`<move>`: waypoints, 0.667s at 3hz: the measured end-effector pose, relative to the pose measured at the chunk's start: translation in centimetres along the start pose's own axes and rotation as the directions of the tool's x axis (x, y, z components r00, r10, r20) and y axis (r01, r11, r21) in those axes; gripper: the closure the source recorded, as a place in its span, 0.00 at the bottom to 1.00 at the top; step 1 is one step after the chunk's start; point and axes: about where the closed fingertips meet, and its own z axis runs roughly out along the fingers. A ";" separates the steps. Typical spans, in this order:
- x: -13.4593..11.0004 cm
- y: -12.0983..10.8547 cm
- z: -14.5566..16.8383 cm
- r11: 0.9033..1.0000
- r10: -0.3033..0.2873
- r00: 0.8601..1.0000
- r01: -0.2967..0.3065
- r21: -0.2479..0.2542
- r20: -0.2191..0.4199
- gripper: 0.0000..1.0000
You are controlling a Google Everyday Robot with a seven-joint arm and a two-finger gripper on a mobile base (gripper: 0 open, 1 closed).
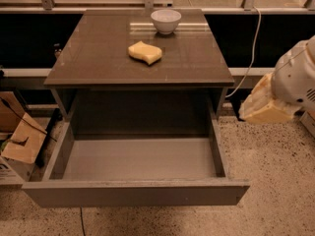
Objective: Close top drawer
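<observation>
The top drawer (pixel 134 193) is pulled far out of the grey cabinet toward the camera. Its plain flat front faces me and its pale grey inner floor (pixel 140 159) is bare. My gripper (pixel 262 106) hangs at the right edge of the view, a pale cream shape below the white arm (pixel 295 77). It is beside the cabinet's right side, level with the drawer's back right corner, and apart from the drawer. The lower drawer fronts are hidden under the open drawer.
A white bowl (pixel 166 20) and a yellow sponge (pixel 145 52) sit on the cabinet top (pixel 98 58). Cardboard boxes (pixel 19 136) lie on the floor at the left. A white cable (pixel 251 58) hangs at the right behind the cabinet. Speckled floor surrounds the drawer.
</observation>
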 end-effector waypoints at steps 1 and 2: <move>0.2 1.9 4.9 0.997 0.036 0.997 -0.031 -0.075 0.064 0.96; 1.0 3.8 9.8 0.981 0.069 0.995 -0.054 -0.189 0.074 1.00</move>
